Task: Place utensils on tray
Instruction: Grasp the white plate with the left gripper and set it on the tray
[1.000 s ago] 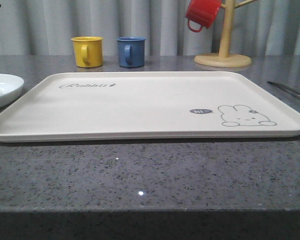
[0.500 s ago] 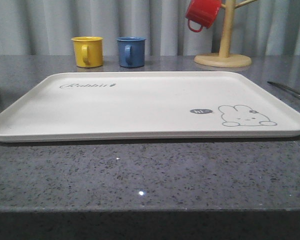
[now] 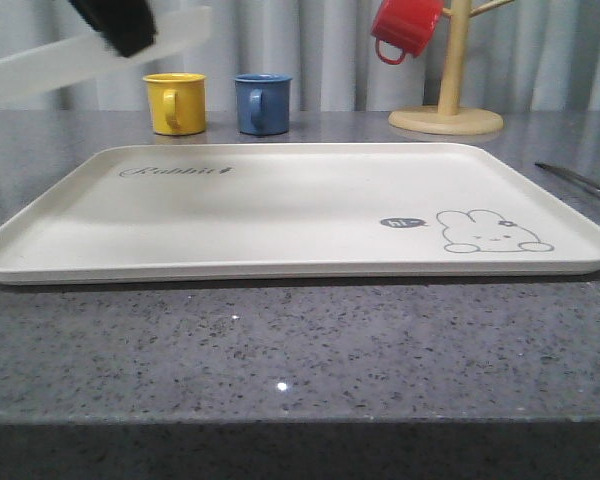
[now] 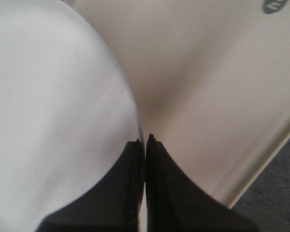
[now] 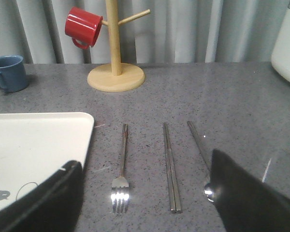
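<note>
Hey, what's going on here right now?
The left gripper is shut on the rim of a white plate and holds it in the air above the left part of the tray. The tray has nothing on it yet. The fork, chopsticks and spoon lie side by side on the grey table to the right of the tray, with the open right gripper over them. So no utensil has been moved yet.

L fingers point(image 3: 120, 25) grip white plate point(image 3: 40, 68), blurred, raised above tray point(image 3: 280, 205) left part.
</note>
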`<action>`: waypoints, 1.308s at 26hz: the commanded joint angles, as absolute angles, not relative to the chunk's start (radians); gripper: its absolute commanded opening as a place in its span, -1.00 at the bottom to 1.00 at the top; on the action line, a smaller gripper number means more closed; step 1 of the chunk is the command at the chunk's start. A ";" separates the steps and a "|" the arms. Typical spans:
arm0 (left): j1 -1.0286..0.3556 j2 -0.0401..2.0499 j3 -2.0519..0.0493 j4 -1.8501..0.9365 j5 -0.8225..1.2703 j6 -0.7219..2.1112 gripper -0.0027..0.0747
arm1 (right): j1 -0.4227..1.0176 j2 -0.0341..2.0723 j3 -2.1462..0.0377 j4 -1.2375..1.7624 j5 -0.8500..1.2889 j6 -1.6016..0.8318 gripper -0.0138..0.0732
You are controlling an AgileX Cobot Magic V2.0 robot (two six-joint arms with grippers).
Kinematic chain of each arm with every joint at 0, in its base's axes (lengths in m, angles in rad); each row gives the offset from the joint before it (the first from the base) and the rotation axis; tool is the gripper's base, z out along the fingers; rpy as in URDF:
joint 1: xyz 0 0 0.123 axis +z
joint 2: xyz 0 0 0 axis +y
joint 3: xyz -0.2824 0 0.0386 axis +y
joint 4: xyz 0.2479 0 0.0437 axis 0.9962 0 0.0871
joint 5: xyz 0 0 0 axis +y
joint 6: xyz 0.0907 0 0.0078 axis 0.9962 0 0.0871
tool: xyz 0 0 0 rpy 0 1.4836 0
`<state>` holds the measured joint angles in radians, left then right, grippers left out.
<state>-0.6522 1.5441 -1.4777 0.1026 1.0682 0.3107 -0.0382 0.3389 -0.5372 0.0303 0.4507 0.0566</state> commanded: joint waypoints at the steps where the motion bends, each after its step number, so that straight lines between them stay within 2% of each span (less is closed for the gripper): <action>1: -0.728 1.568 -1.532 0.111 1.046 0.301 -0.98 | -0.044 0.355 -0.573 0.018 0.369 0.050 0.63; 13: -0.753 1.730 -1.539 0.007 1.125 0.299 -0.97 | -0.044 0.355 -0.573 0.018 0.369 0.050 0.63; 16: -0.753 1.739 -1.537 0.007 1.119 0.299 -0.73 | -0.044 0.355 -0.573 0.018 0.369 0.050 0.63; 19: -0.753 1.739 -1.550 0.007 1.125 0.299 -0.32 | -0.044 0.355 -0.573 0.018 0.369 0.050 0.63; 21: -0.753 1.732 -1.575 0.000 1.159 0.297 -0.17 | -0.044 0.355 -0.573 0.018 0.369 0.050 0.63; 22: -0.753 1.727 -1.587 0.000 1.171 0.297 -0.16 | -0.044 0.355 -0.573 0.018 0.369 0.050 0.63; 25: -0.749 1.695 -1.622 0.009 1.187 0.297 -0.17 | -0.044 0.355 -0.573 0.018 0.369 0.050 0.63; 27: -0.728 1.669 -1.633 0.011 1.189 0.293 -0.24 | -0.044 0.355 -0.573 0.018 0.369 0.050 0.63; 33: -0.560 1.581 -1.627 0.000 1.253 0.245 -0.94 | -0.044 0.355 -0.573 0.018 0.369 0.050 0.63; 34: -0.520 1.558 -1.617 -0.011 1.258 0.242 -0.98 | -0.044 0.355 -0.573 0.018 0.369 0.050 0.63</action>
<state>-0.5906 1.6433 -1.6005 0.0085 1.2348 0.2638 -0.0382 0.3389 -0.5372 0.0303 0.4507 0.0566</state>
